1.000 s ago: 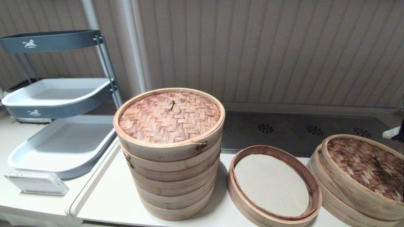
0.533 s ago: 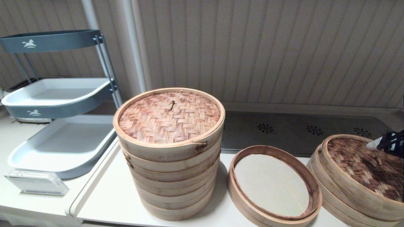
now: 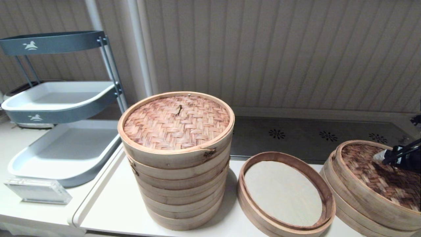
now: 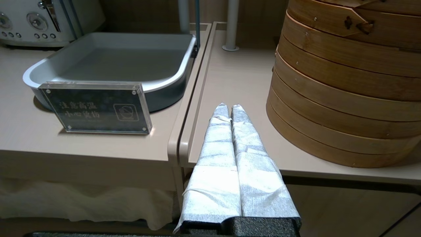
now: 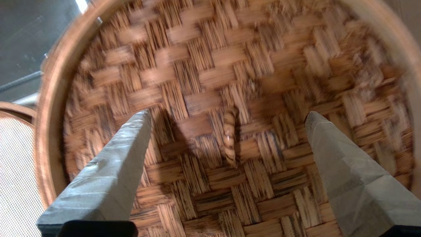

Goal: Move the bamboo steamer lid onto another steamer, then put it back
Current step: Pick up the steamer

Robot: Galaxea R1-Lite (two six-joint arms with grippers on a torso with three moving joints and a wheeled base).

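Observation:
The bamboo steamer lid, dark-brown and woven, lies on a low steamer at the table's right end. My right gripper hovers just above the lid's middle. In the right wrist view it is open, its padded fingers spread wide on either side of the lid's small knot without touching it. Another steamer, a low ring with a beige mesh liner, sits just left of the lid, and its rim shows beside the lid. My left gripper is shut and empty, parked at the table's front edge.
A tall many-tiered steamer with a reddish-tan lid stands left of the low ring. A grey tiered tray rack and an acrylic sign are at far left. A dark vented panel runs along the wall.
My right gripper has come in from the right edge, moving left and down over the dark lid. The left arm and the steamers have not moved.

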